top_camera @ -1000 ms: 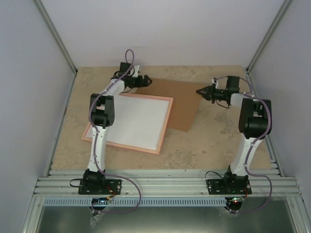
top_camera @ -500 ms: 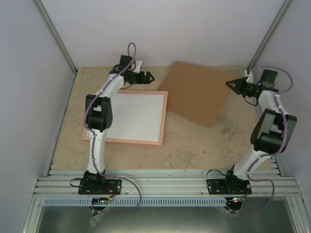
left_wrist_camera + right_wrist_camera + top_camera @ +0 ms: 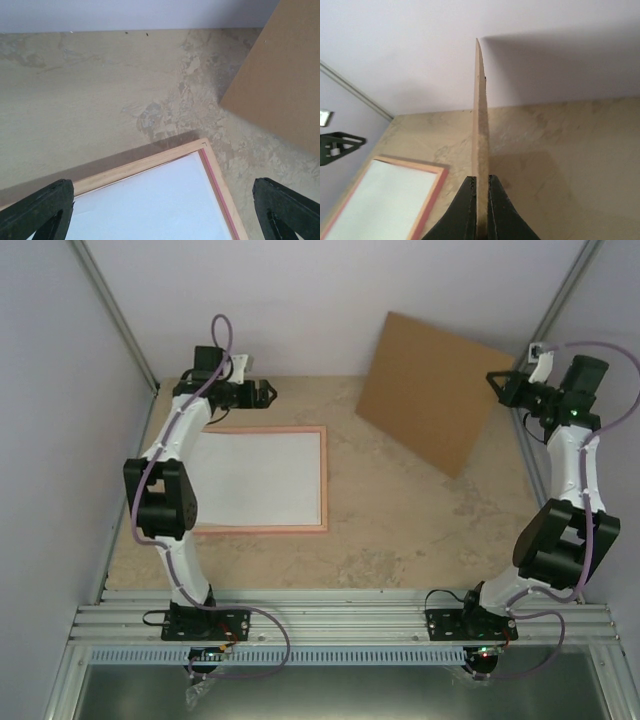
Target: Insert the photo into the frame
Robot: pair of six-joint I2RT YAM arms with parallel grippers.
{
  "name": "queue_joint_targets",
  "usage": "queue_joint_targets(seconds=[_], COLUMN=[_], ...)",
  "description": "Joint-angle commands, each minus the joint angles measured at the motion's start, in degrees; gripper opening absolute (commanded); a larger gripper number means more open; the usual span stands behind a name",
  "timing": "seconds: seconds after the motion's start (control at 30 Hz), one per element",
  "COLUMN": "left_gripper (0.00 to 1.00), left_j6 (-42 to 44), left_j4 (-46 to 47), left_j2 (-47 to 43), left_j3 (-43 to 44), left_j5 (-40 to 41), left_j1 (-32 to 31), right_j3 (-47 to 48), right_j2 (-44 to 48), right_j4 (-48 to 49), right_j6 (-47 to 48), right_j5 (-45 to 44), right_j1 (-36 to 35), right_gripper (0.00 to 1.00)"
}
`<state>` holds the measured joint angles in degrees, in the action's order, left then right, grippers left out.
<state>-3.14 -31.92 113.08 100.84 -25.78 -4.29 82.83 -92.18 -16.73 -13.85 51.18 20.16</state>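
Observation:
The pink-tan frame [image 3: 324,480] lies flat at the left of the table, back side up. A white sheet [image 3: 255,478], the photo's plain back, lies inside it. My left gripper [image 3: 262,392] is open and empty, hovering above the frame's far right corner [image 3: 207,150], with the white sheet [image 3: 150,205] below it. My right gripper [image 3: 497,380] is shut on the edge of a brown board [image 3: 430,390] and holds it tilted up in the air at the back right. The right wrist view shows the board edge-on [image 3: 479,110] between the jaws [image 3: 480,185], and the frame [image 3: 432,200] at lower left.
Pale walls enclose the table at the back and sides, with metal posts [image 3: 118,320] in the corners. The brown board's lower corner [image 3: 455,470] hangs near the marbled tabletop [image 3: 400,520]. A metal rail [image 3: 340,620] runs along the near edge.
My right gripper has lifted the brown board off the table, up and to the back right. My left gripper has swung back and left. The frame now lies squarer to the table.

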Motion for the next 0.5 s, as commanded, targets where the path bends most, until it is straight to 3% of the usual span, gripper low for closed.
queue_joint_targets(seconds=[0.0, 0.13, 0.3, 0.4, 0.47], left_gripper=[0.99, 0.99, 0.99, 0.99, 1.00], left_j6=[1.48, 1.63, -2.17, 7.77, 16.26], left_j4=[-2.39, -3.47, 4.31, 4.37, 2.42], left_j2=[-5.78, -10.84, -19.65, -24.90, -28.23], left_j3=[-2.98, -5.68, -10.34, -9.97, -9.11], left_j5=[-3.18, -8.40, -15.37, -17.56, -13.17], left_j1=[4.07, 6.23, 6.04, 3.94, 0.17], right_j3=[4.01, 3.63, 3.26, 4.69, 5.67], right_j2=[3.88, 8.56, 15.08, 17.18, 18.17], right_j4=[2.52, 3.98, 0.78, -3.86, -7.24], right_j6=[8.78, 17.82, 33.20, 42.25, 47.31], right_j5=[-0.72, 4.71, 1.30, 0.91, 1.18], right_j1=[-0.30, -3.61, -11.14, -15.37, -18.01], right_gripper=[0.01, 0.00, 0.01, 0.01, 0.01])
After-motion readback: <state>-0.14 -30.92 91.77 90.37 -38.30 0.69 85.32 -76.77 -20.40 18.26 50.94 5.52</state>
